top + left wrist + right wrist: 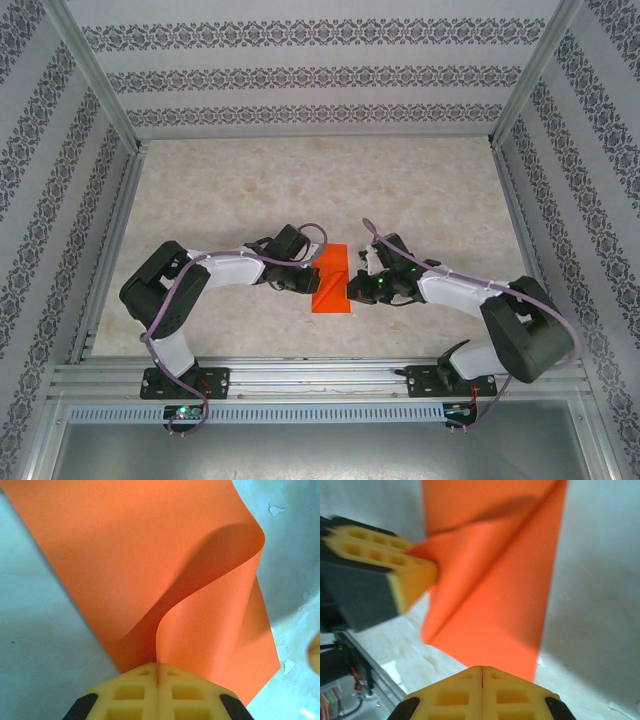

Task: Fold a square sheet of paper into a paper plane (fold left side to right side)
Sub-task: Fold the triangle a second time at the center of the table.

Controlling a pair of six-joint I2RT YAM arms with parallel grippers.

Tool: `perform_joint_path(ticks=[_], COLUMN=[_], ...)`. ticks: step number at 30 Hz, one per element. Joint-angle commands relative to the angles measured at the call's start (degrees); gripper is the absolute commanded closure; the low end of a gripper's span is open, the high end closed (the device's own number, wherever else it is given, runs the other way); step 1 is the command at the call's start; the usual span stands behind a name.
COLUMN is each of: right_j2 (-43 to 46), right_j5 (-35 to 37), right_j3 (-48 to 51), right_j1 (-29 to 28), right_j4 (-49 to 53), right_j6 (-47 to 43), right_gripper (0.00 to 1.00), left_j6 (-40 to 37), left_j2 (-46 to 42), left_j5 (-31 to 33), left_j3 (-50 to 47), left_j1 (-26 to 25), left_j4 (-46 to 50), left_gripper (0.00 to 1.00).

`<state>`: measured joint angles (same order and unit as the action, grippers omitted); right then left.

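1. Square sheet of paper [331, 280], top view: it lies on the surface [300, 190] between the two arms, with its long axis running away from the bases. The left end effector [306, 272] meets its left edge, and the right end effector [352, 289] is at its right edge.
2. Left wrist: the left end effector [158, 674] is clenched on the left edge of the square sheet of paper [125, 555], which curls up and leans rightward.
3. Right wrist: the right end effector [481, 674] has its fingers pressed together at the near right edge of the square sheet of paper [495, 610]. It seems to move just above the sheet rather than pin or pinch it, though blur leaves that unsure. The lifted flap, held by the left end effector [417, 582], must travel toward this side.
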<state>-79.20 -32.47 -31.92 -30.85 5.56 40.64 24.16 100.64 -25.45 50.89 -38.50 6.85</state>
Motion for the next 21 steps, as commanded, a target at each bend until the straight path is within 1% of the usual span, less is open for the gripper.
perform_joint_path(ticks=[1,4,10,21], right_j2=[0.8,-1.7,-7.3,-12.9], right_j5=[-1.6,-0.8,1.2,1.5], right_j3=[0.1,-0.4,-3.1,-5.3], right_j1=[-0.3,-2.2,-4.7,-5.8], right_j4=[-6.1,-11.2,-16.0,-17.0], right_j6=[3.9,6.8,8.8,8.2], right_gripper=[1.0,1.0,1.0,1.0], left_j6=[-1.8,-1.8,-1.9,-1.9], left_j2=[1.6,1.6,1.7,2.0], left_j5=[0.8,0.8,0.8,0.9], left_j3=[0.0,0.0,0.2,0.3], left_j1=[0.7,0.7,0.7,0.7], left_j4=[1.9,1.9,2.2,2.5], left_gripper=[1.0,1.0,1.0,1.0])
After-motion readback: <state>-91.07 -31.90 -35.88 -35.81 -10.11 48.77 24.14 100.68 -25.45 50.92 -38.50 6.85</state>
